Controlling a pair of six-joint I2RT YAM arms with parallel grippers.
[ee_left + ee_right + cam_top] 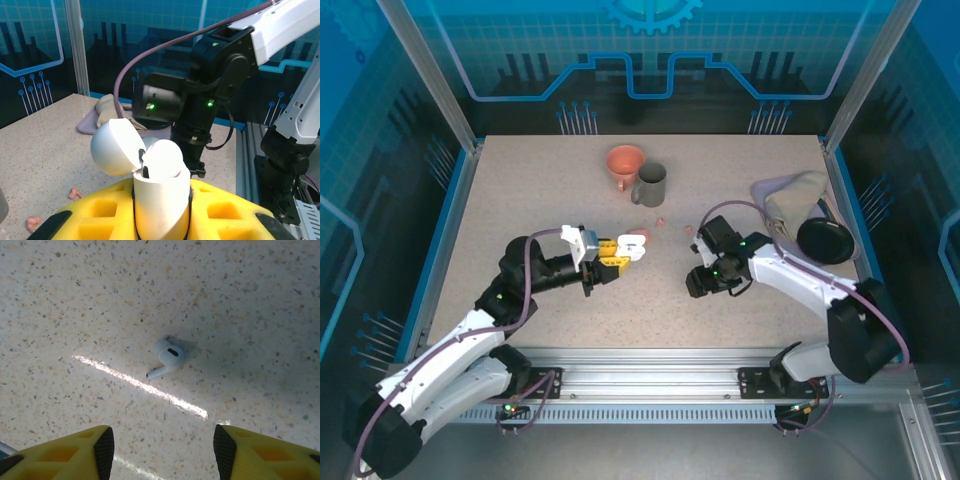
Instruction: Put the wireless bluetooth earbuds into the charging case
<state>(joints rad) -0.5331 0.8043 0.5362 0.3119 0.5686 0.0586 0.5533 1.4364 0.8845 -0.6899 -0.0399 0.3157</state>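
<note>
My left gripper (622, 251) is shut on the white charging case (161, 200), which stands upright between its yellow fingers (100, 210). The lid (112, 147) is swung open, and one white earbud (162, 157) sits in the case. A second white earbud (167, 358) lies on the speckled table, just ahead of my right gripper (165, 450). That gripper's jaws stand apart above the table with nothing between them. Two small salmon-pink objects (660, 220) (692, 228) lie loose between the arms.
A pink cup (625, 162) and a grey mug (650, 183) stand at the back centre. A crumpled cloth (790, 198) and a black bowl (825, 240) sit at the right edge. A small pink rounded object (639, 236) lies just behind the white case.
</note>
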